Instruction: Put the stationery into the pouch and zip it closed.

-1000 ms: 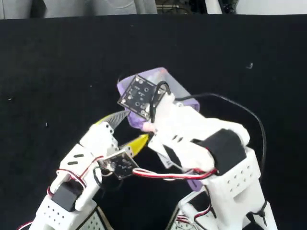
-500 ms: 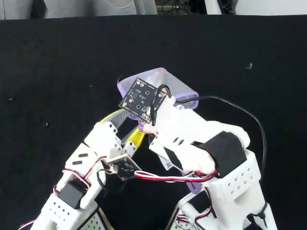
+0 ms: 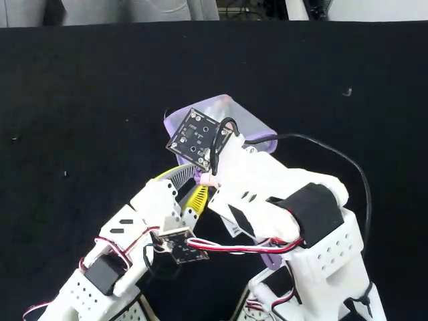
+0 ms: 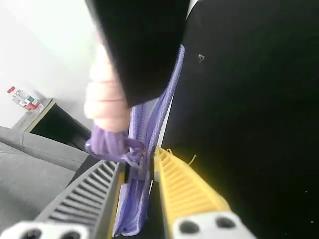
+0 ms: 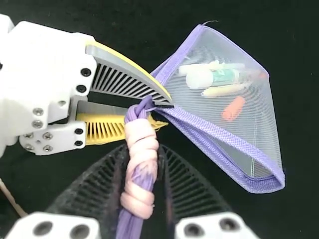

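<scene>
- The left gripper [image 5: 158, 112] pinched the purple mesh pouch [image 5: 249, 144] at its zipper edge.
- The right gripper [image 5: 142, 152] squeezed the pink-and-purple pull cord [image 5: 138, 179].
- Pens [image 5: 219, 78] lay inside the pouch, over the black table [image 3: 80, 100].

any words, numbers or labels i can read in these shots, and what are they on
No text can be read in any view.
White tube inside the pouch: its green band may carry print, but it is too blurred to read.
Pink and purple pull cord: plain, with no print.
Small red and white thing in the room behind: too small to read.
Camera board on an arm's wrist: no legible marking.
</scene>
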`<act>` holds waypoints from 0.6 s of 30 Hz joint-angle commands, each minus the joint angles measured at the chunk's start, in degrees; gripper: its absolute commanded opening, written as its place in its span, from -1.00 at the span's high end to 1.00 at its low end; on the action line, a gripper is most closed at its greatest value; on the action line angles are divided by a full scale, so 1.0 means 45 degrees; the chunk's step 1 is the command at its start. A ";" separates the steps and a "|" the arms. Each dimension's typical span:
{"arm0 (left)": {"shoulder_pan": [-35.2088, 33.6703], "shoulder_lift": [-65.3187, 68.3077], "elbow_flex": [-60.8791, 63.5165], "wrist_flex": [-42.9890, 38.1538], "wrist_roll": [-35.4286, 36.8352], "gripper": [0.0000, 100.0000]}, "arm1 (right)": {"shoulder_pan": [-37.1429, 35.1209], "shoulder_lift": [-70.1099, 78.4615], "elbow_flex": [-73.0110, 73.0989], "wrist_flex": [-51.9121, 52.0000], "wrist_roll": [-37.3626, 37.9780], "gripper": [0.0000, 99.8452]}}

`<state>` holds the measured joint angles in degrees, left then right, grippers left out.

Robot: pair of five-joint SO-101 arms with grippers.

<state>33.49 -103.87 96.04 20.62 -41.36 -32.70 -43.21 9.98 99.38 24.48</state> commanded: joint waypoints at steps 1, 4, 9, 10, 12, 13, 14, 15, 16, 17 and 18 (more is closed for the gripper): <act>-0.0147 -0.0117 0.0303 0.0371 -0.0137 0.94 | -0.0020 -0.0264 -0.0908 0.0391 -0.0098 0.98; -0.0420 -0.0117 0.0303 0.0547 -0.0137 0.94 | 0.1035 -0.0264 -0.0928 0.0371 0.0000 0.98; -0.0908 -0.0117 0.0303 0.0781 -0.0137 0.94 | 0.3009 -0.0322 -0.0947 0.0332 0.0860 0.98; -0.0908 -0.0117 0.0303 0.0781 -0.0137 0.94 | 0.3341 -0.0303 -0.1065 0.0313 0.0996 0.98; -0.0908 -0.0117 0.0303 0.0781 -0.0137 0.94 | 0.4005 -0.0264 -0.1358 0.0313 0.1172 0.98; -0.0908 -0.0117 0.0303 0.0781 -0.0137 0.94 | 0.4317 -0.0244 -0.1495 0.0293 0.1211 0.98; -0.0908 -0.0117 0.0303 0.0781 -0.0137 0.94 | 0.4611 -0.0244 -0.1592 0.0293 0.1407 0.98; -0.0928 -0.0117 0.0303 0.0781 -0.0137 0.94 | 0.4864 -0.0244 -0.1670 0.0293 0.1563 0.98; -0.0947 -0.0117 0.0303 0.0781 -0.0137 0.94 | 0.5138 -0.0244 -0.1748 0.0293 0.1719 0.98; -0.1026 -0.0117 0.0303 0.0781 -0.0137 0.94 | 0.5431 -0.0244 -0.1748 0.0195 0.1797 0.98; -0.1123 -0.0117 0.0303 0.0781 -0.0137 0.94 | 0.5705 -0.0244 -0.1709 0.0078 0.1817 0.98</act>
<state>31.12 -104.57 96.04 23.25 -41.45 -13.01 -43.12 6.37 99.47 31.08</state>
